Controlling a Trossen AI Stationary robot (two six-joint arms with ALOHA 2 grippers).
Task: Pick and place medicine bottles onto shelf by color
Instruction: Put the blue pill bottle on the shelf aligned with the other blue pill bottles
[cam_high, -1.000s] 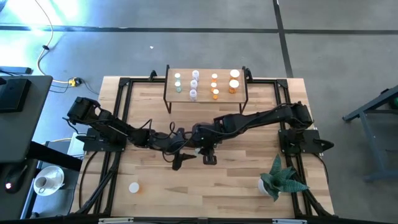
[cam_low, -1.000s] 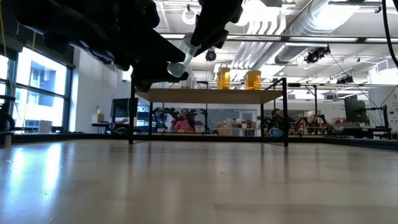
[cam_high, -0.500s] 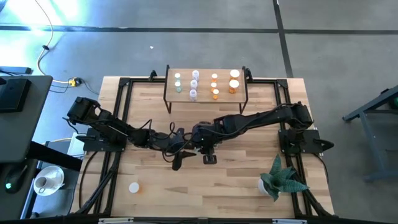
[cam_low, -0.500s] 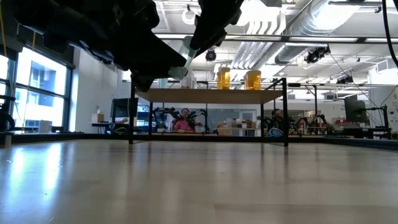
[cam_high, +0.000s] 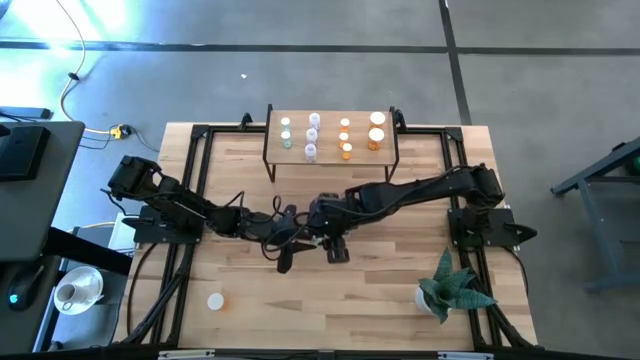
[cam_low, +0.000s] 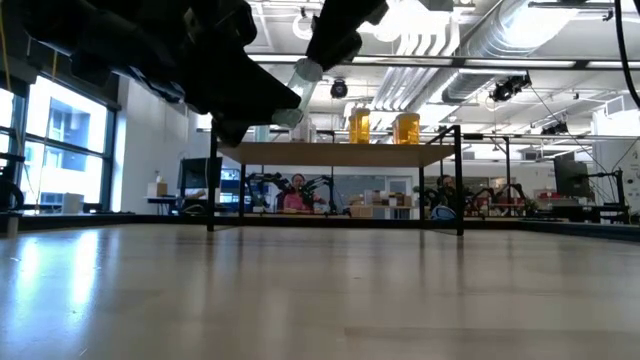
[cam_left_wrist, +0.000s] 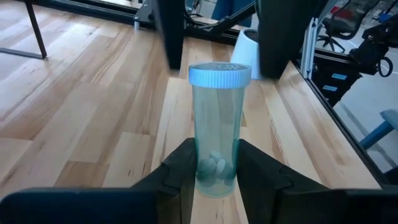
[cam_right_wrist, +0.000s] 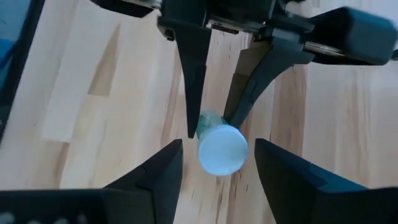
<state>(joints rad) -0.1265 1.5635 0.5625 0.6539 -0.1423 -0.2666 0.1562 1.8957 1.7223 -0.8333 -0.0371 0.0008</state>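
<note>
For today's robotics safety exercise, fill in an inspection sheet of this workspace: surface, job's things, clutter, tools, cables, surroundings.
Surface: butcher-block tabletop, bare at the front centre.
Job's things: pale green bottle in mid-handover above the table; other bottles sorted on the shelf.
Clutter: potted plant; small white object.
Tools: left tool shut on the bottle's base; right tool open around its cap.
Cables: yellow cable on the floor.
Surroundings: people seated far behind, in the low view.

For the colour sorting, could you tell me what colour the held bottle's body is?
Pale green bottle, white cap; clearest in the left wrist view.
</note>
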